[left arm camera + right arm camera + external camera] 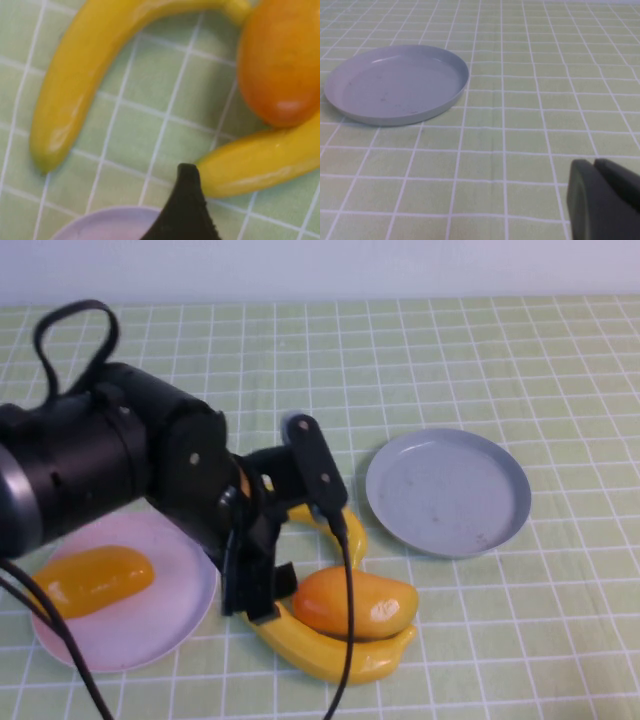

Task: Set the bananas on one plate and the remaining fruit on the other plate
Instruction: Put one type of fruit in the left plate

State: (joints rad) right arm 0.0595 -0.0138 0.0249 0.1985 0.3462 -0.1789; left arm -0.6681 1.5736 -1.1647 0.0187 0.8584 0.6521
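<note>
Bananas: two are present. The nearer banana [330, 652] lies on the desk [560, 640] at the near edge of the group, curved upward at both ends. An orange-yellow mango-like fruit [358, 603] rests in its curve, touching it. The second banana [345, 532] lies just beyond that fruit, arching toward the grey-blue plate; the left arm hides most of it in the high view.

To the near left, the pale pink plate [175, 612] sits on the desk and carries the second mango-like fruit [95, 580], which lies on the plate's left half.

The left end effector [262, 592] hangs low over the desk between the pink plate and the fruit group, pointing down. One finger [258, 585] stands close to the near banana's left end and to the orange fruit. The jaws stand apart and hold nothing. In the left wrist view, a single dark fingertip [186, 200] shows just above the pink plate's rim [107, 220], with a banana tip [250, 165] beside it, the other banana [80, 85] arching across, and the orange fruit [282, 65] at the edge.

Farther back and to the right, the grey-blue plate [447, 492] sits on the desk, faintly scuffed and carrying nothing.

The right end effector [605, 200] appears only in the right wrist view, over bare cloth with the grey-blue plate [395, 85] well apart from it. Its fingers are closed together and grip nothing.
</note>
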